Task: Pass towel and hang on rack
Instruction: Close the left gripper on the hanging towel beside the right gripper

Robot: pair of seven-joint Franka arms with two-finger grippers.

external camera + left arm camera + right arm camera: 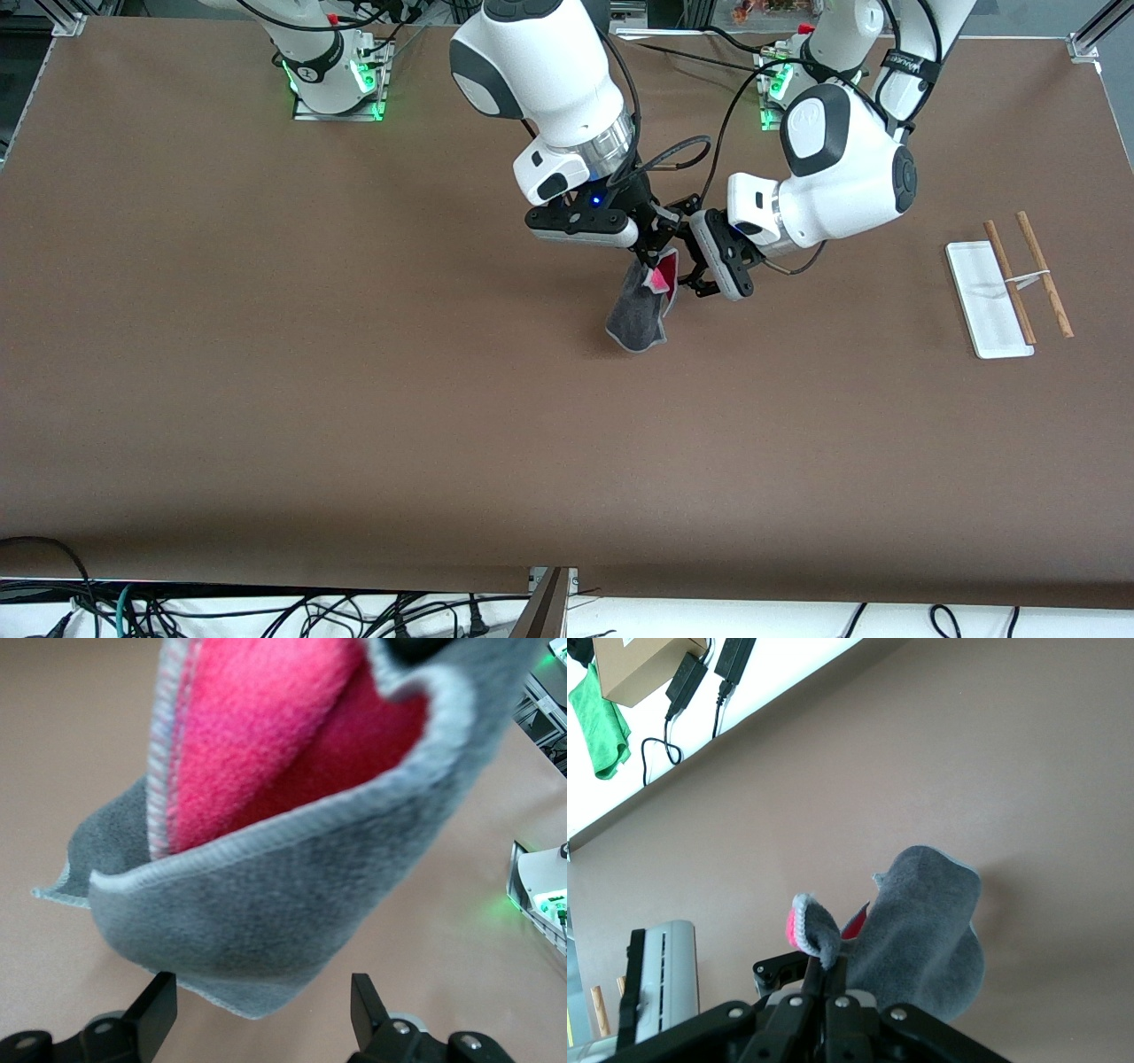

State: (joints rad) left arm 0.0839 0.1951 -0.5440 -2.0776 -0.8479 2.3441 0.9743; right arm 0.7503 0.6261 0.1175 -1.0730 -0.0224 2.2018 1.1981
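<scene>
Right pincer (654, 257), clamped on the top edge of the small grey-and-pink fleece towel (640, 312), dangles it over the middle of the brown bench (354, 399). Left pincer (693, 266) waits just beside the cloth, fingers spread; the white-based rack with two wooden rods (1010, 283) stands at the left arm's end.

Left wrist view — the towel (292, 877) hangs before the parted fingertips (368, 1003), not gripped.

Right wrist view — closed fingers (824, 988) pinch the cloth's (921, 930) pale hem.
</scene>
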